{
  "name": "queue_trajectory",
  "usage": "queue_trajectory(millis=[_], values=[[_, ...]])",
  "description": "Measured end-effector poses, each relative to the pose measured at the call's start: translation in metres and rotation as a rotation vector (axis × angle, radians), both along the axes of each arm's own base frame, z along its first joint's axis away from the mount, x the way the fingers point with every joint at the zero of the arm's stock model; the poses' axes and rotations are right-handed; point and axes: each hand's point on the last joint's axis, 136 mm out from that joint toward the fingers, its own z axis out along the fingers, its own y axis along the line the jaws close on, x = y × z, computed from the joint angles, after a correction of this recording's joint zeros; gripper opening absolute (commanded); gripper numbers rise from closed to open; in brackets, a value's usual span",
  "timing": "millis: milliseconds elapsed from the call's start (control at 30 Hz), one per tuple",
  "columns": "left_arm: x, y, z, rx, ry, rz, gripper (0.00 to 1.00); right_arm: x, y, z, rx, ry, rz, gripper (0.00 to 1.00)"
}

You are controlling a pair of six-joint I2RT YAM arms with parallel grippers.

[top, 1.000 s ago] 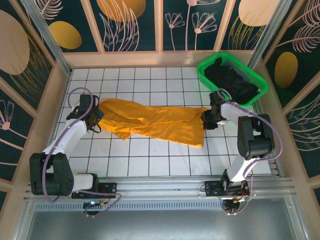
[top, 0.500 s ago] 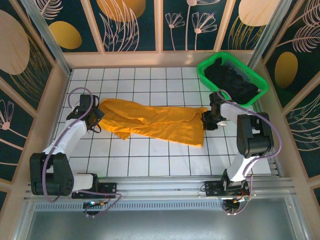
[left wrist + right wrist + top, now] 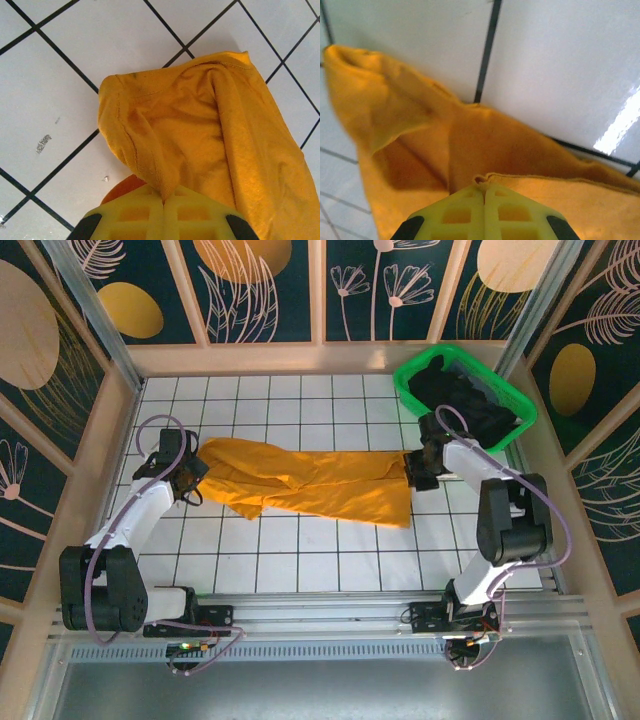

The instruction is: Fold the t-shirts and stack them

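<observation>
While clamped on its opposite ends, holding soft orange-yellow cloth t-shirt (image 3: 310, 485) stretched between left gripper (image 3: 163, 199) and right gripper (image 3: 484, 190), probably to flatten for folding.

The left gripper (image 3: 196, 468) pinches the left end of the orange-yellow t-shirt (image 3: 310, 485), fingers (image 3: 140, 215) pressed together. The right gripper (image 3: 413, 468) pinches its right end likewise. Both arms reach forward, elbows bent.
</observation>
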Motion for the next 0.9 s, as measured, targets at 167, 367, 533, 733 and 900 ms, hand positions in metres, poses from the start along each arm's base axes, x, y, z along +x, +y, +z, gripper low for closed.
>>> queue_trajectory(millis=[167, 367, 533, 733, 900], values=[[0.0, -0.002, 0.0, -0.01, 0.0, -0.003, 0.0, -0.002, -0.001, 0.021, -0.015, -0.049, 0.023, 0.0], [0.001, -0.006, 0.003, -0.037, -0.011, -0.004, 0.0, 0.012, -0.006, 0.054, -0.069, -0.172, 0.086, 0.0], [0.018, -0.012, 0.037, -0.085, -0.103, -0.007, 0.0, 0.051, -0.001, 0.107, -0.116, -0.429, 0.211, 0.0], [0.06, -0.018, 0.155, -0.143, -0.427, -0.006, 0.0, 0.103, 0.008, 0.218, -0.218, -0.808, 0.344, 0.0], [0.061, -0.017, 0.26, -0.174, -0.716, -0.003, 0.0, 0.116, 0.008, 0.317, -0.338, -1.112, 0.384, 0.0]])
